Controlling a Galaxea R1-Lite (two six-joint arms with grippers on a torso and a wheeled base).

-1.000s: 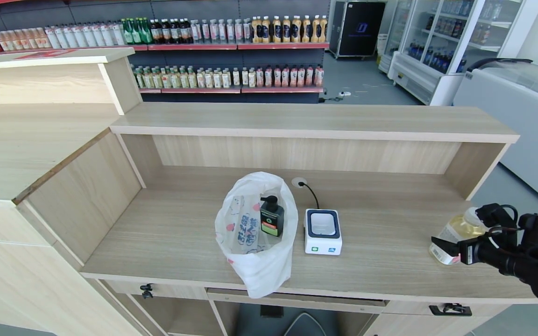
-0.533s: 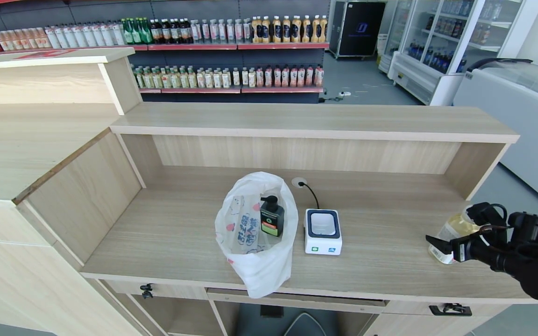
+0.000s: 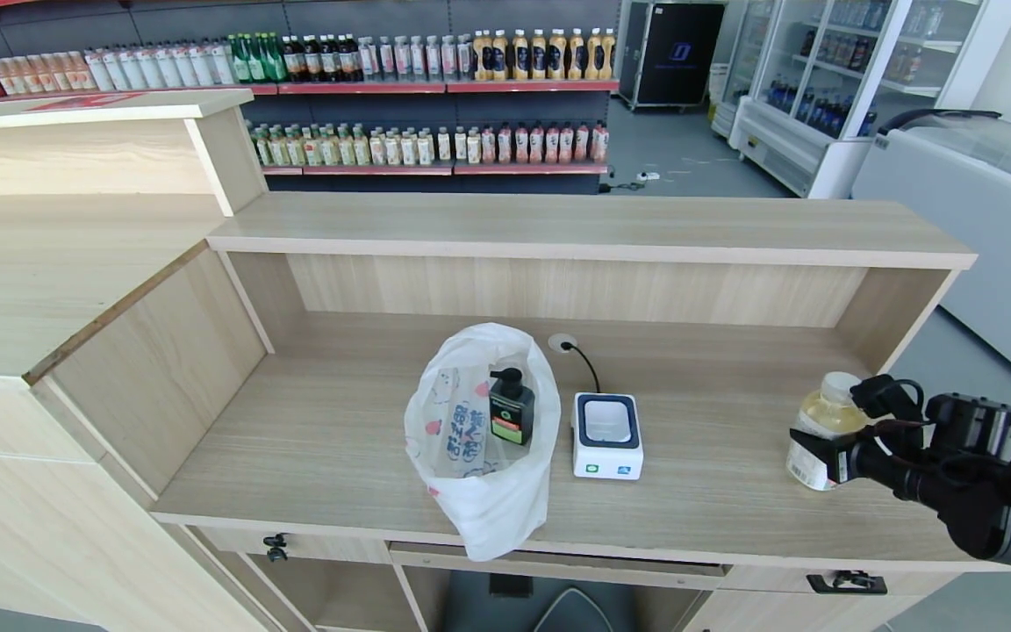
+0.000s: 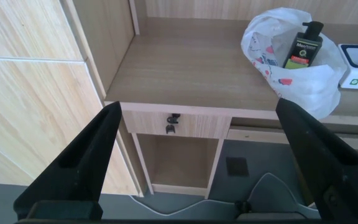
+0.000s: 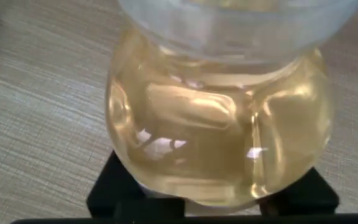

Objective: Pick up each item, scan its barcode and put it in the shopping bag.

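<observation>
Bottle [image 3: 824, 420] sits clamped nearly upright in right gripper [image 3: 841, 427], probably to keep its label [image 3: 806, 465] presentable to scanner [image 3: 607, 435]; left gripper [image 4: 197, 107] gapes empty.

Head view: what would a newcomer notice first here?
The right gripper, shut on a bottle of yellow liquid at the right end of the counter, draws the eye first. Mid-counter, a white shopping bag stands open with a black pump bottle upright inside. A white scanner sits just to the bag's right.
</observation>
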